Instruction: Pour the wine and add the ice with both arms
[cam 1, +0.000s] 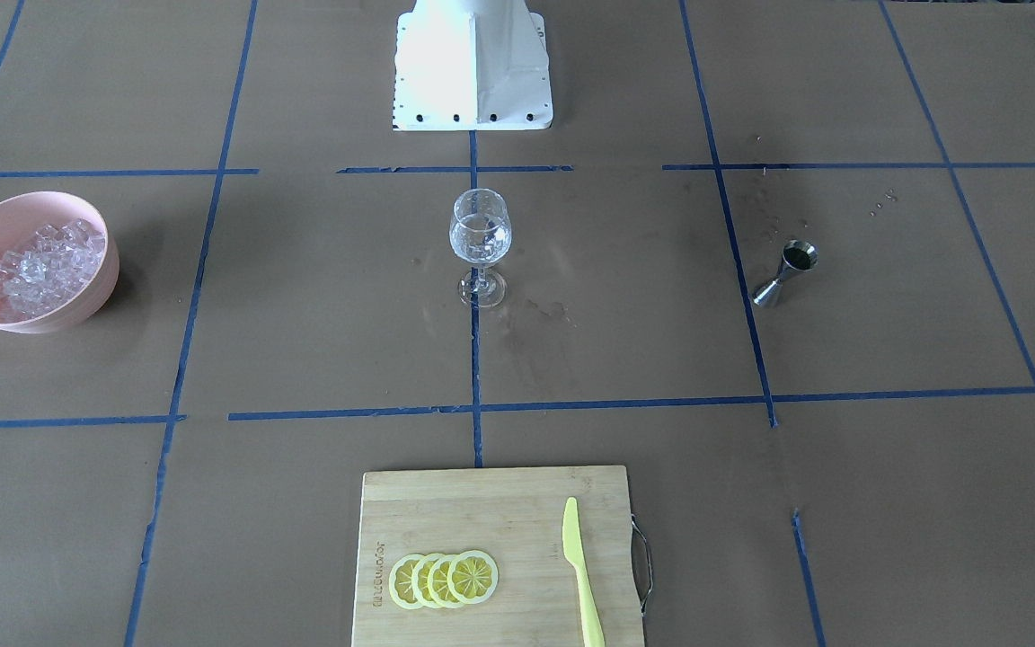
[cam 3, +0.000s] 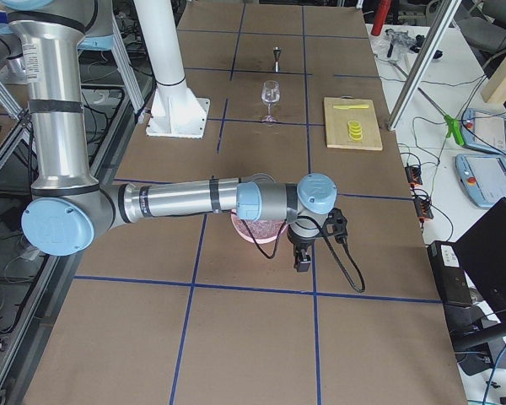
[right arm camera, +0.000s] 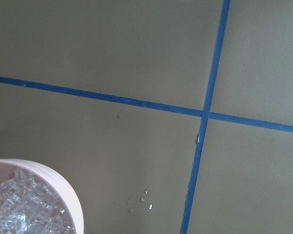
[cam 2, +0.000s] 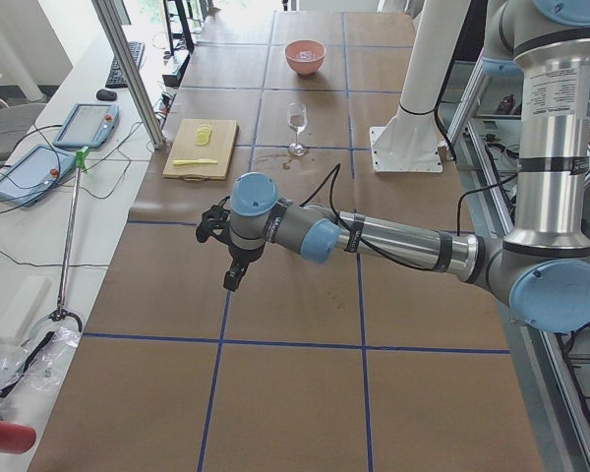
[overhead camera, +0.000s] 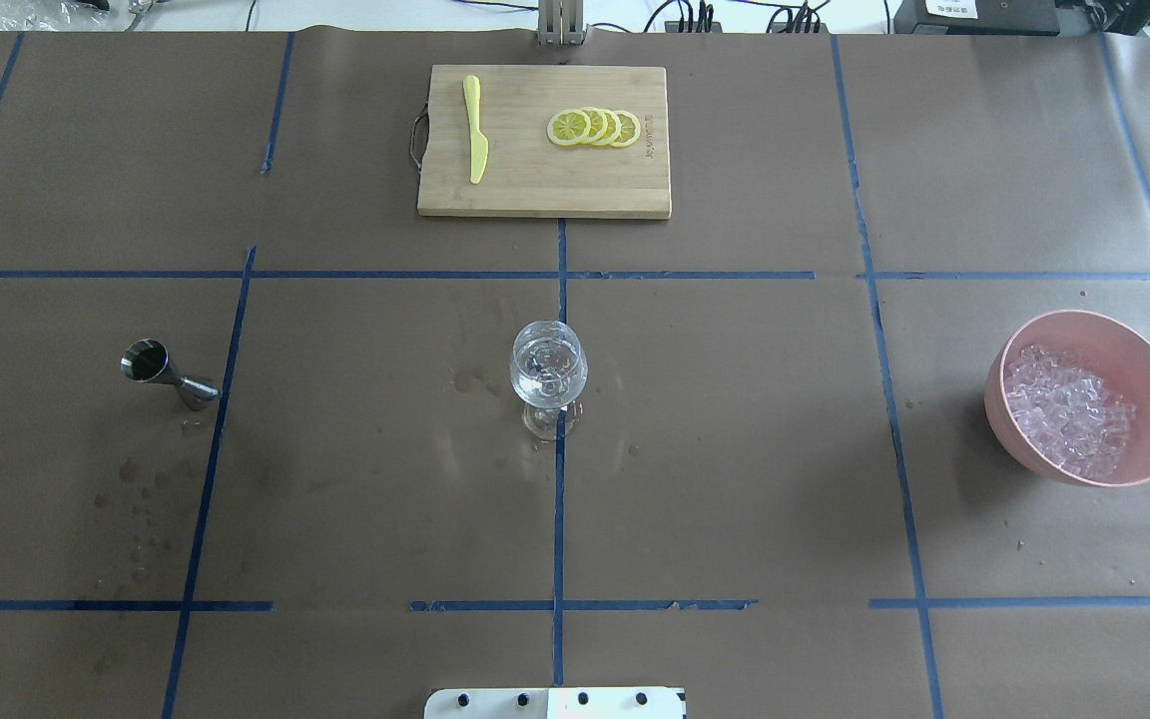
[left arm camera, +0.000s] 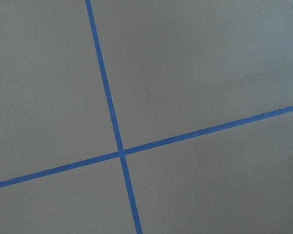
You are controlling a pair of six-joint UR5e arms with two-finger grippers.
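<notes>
The wine is a dark measure in a steel jigger [cam 1: 787,272], which also shows in the overhead view [overhead camera: 164,369]. The ice [cam 1: 43,267] is heaped in a pink bowl [cam 1: 97,292], also seen from overhead [overhead camera: 1066,411] and in the right wrist view [right arm camera: 19,207]. A clear wine glass [cam 1: 480,241] stands upright at the table's middle. My left gripper [cam 2: 234,277] hangs over bare table, well away from the jigger. My right gripper [cam 3: 303,261] hangs just beside the bowl [cam 3: 255,230]. I cannot tell whether either gripper is open or shut.
A bamboo cutting board [overhead camera: 535,190] with lemon slices [overhead camera: 595,128] and a yellow knife [overhead camera: 475,140] lies on the table's far side. The white pedestal [cam 1: 473,67] stands behind the glass. Wet spots mark the paper near the jigger.
</notes>
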